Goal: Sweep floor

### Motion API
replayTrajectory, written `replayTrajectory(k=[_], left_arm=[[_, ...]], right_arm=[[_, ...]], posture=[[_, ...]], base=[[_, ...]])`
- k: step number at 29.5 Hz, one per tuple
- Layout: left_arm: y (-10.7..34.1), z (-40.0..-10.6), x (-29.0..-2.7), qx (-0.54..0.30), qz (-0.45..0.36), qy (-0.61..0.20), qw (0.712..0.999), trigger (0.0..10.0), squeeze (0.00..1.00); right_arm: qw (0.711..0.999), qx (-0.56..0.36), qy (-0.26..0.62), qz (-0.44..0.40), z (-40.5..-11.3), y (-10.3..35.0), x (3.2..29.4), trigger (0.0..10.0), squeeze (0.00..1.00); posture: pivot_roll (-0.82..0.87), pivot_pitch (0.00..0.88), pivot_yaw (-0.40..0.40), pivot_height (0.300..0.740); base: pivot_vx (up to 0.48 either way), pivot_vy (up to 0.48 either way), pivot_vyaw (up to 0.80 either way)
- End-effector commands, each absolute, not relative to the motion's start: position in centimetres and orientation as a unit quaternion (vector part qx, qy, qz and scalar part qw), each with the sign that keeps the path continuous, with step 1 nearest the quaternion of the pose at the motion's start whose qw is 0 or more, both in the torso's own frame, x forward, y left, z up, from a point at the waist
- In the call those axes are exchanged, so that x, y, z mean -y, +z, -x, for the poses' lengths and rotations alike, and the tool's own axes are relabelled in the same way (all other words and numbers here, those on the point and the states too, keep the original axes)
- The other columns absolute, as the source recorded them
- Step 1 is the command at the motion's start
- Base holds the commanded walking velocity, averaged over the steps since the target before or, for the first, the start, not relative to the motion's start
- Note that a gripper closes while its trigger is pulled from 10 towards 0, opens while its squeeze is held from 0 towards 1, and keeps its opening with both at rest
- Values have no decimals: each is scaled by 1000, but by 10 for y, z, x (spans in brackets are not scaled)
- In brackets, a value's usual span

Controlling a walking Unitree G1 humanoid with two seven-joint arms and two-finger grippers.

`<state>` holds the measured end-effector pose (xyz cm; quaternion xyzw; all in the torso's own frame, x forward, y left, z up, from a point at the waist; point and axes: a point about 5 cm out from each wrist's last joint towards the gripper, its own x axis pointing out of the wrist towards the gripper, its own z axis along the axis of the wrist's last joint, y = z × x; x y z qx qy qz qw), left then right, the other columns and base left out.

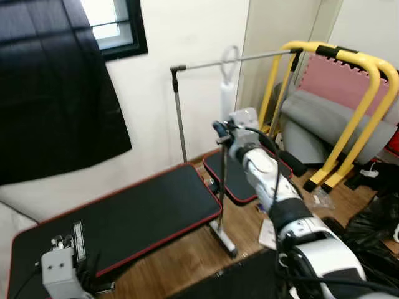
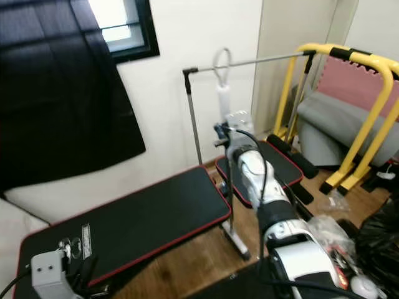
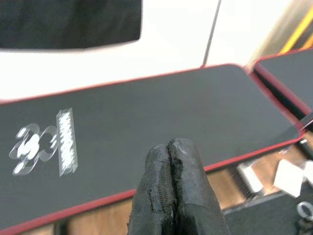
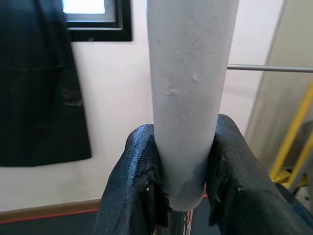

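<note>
Right gripper (image 4: 182, 169) fingers clamped the white broom handle (image 4: 188, 93), held upright at 12 o'clock above the black red-edged mat (image 1: 137, 218). Left gripper (image 3: 172, 161) fingers pressed together, empty, at 7 o'clock over that mat.

Wooden floor (image 1: 187, 258) carries two red-edged black mats (image 1: 124, 221) (one larger), beside a black bag (image 1: 374, 227).

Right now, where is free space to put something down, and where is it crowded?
Free: the long black mat by the wall, and the wood floor along its red edge. Crowded: the right side, with the yellow frame, black bags and litter. The right gripper holds the broom handle.
</note>
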<state>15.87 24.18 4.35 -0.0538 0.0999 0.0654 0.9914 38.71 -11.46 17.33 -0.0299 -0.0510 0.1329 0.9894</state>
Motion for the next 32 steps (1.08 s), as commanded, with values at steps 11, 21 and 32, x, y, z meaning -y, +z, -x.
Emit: replayTrajectory(k=[11, 21, 32], left_arm=[[65, -168, -236, -82, 65, 46, 993, 10000, 0], [80, -157, -230, -81, 64, 38, 994, 10000, 0], [100, -120, -220, -99, 62, 44, 992, 10000, 0]], right_arm=[[987, 86, 126, 39, -386, 175, 113, 10000, 0], [991, 85, 77, 75, -395, 180, 118, 10000, 0], [987, 110, 91, 74, -406, 209, 100, 10000, 0]], posture=[[19, 92, -34, 740], [49, 167, -31, 740], [87, 267, -55, 740]], base=[[0, 0, 0], [0, 0, 0], [0, 0, 0]])
